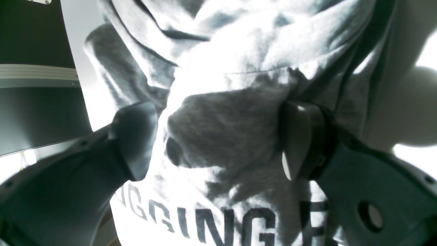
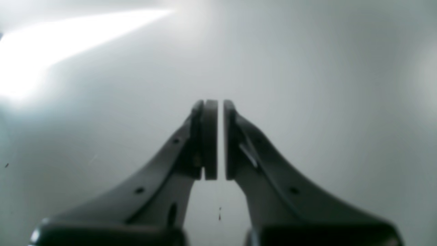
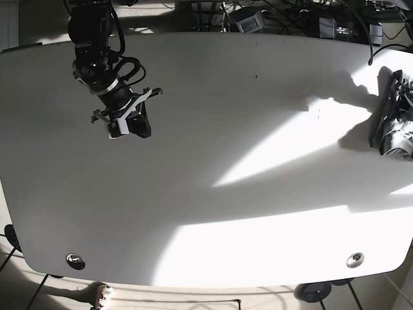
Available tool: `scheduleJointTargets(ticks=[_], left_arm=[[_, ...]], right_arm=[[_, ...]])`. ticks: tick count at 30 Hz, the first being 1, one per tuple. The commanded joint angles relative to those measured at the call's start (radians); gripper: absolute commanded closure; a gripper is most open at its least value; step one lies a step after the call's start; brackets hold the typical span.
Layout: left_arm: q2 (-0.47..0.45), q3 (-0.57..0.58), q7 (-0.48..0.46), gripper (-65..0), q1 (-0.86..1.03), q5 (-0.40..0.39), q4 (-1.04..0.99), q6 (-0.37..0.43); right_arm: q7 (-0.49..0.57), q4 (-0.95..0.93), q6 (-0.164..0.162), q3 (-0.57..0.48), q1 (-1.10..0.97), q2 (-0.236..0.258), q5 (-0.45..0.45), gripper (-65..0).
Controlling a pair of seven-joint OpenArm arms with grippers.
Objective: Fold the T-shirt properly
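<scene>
One T-shirt (image 1: 235, 85), grey with dark printed lettering, bunched at the far right edge of the base view. One white surface (image 3: 206, 161). Two arms, each with one end effector: the left end effector (image 1: 218, 143) and the right end effector (image 2: 220, 136). Two round metal fittings (image 3: 75, 261) near the surface's front edge

The T-shirt (image 3: 393, 119) lies bunched at the table's (image 3: 206, 194) right edge in the base view; the right gripper (image 3: 141, 126) hangs over the table's upper left, well apart. In the left wrist view, the left gripper's (image 1: 218, 143) fingers (image 1: 135, 140) stand either side of a fold of cloth.
</scene>
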Motion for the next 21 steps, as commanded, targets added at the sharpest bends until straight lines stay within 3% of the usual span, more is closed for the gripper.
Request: scheduleJointTargets(ticks=[1, 3, 5, 10, 13, 18, 21], left_arm=[[-0.034, -0.040, -0.013, -51.9, 0.044, -0.101, 0.117, 0.007], [-0.015, -0.037, -0.013, -52.1, 0.053, -0.160, 0.179, 0.015], [0.054, -0.036, -0.019, -52.1, 0.051, -0.157, 0.209, 0.017], [0.273, -0.008, -0.021, -51.8, 0.051, -0.016, 0.441, 0.017], [0.428, -0.011, -0.021, -51.7, 0.051, 0.061, 0.552, 0.026], [0.617, 0.003, -0.021, -51.7, 0.127, 0.084, 0.713, 0.182], [0.698, 0.055, -0.022, -51.7, 0.191, 0.084, 0.756, 0.293]], right_arm=[[0.028, 0.012, 0.000, 0.004, 0.006, 0.009, 0.010, -2.4], [0.031, 0.011, -0.001, 0.005, 0.002, 0.009, 0.010, -2.4], [0.032, 0.011, -0.001, 0.042, -0.018, -0.002, 0.010, -2.4], [0.035, 0.011, 0.002, 0.150, -0.053, -0.027, 0.008, -2.4], [0.118, 0.011, 0.002, 0.180, -0.103, -0.019, 0.007, -2.4], [0.313, 0.009, 0.000, 0.199, -0.195, -0.017, -0.160, -2.4], [0.426, -0.023, -0.001, 0.200, -0.253, -0.017, -0.170, -2.4]])
